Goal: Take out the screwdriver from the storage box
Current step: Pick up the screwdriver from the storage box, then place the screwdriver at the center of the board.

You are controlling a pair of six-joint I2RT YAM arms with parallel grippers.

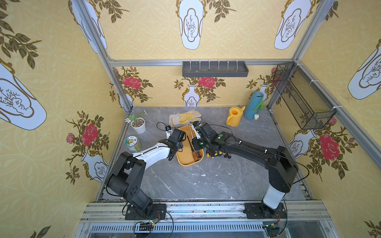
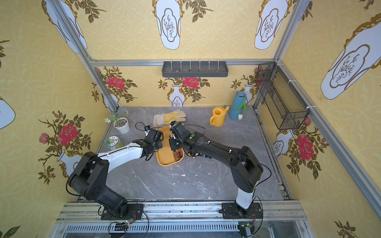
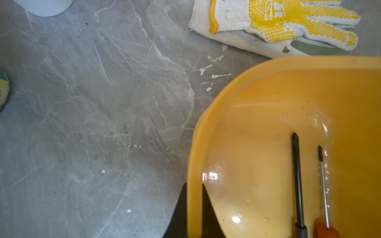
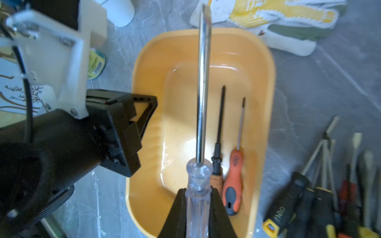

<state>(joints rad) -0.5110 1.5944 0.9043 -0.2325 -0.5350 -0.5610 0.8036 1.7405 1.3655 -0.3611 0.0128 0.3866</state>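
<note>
The yellow-orange storage box [image 1: 186, 159] [image 4: 148, 195] lies mid-table. My left gripper [image 3: 194, 186] [image 1: 179, 139] is shut on the box's left rim [image 3: 193, 144]. My right gripper [image 4: 198, 190] [image 1: 196, 138] is shut on the clear handle of a screwdriver [image 4: 203, 92] [image 1: 193, 131]. It holds this tool above the box, steel shaft pointing toward the back wall. Two more screwdrivers lie inside the box: one black-shafted [image 4: 220, 119] [image 3: 296, 175], one orange-handled [image 4: 234, 179] [image 3: 323, 185].
Several loose screwdrivers [image 1: 218, 154] [image 4: 329, 195] lie on the table right of the box. Behind it are a work glove [image 1: 185, 117], a yellow watering can [image 1: 234, 116] and a blue vase [image 1: 254, 105]. A plant pot [image 1: 138, 124] and a tin [image 1: 133, 143] stand left.
</note>
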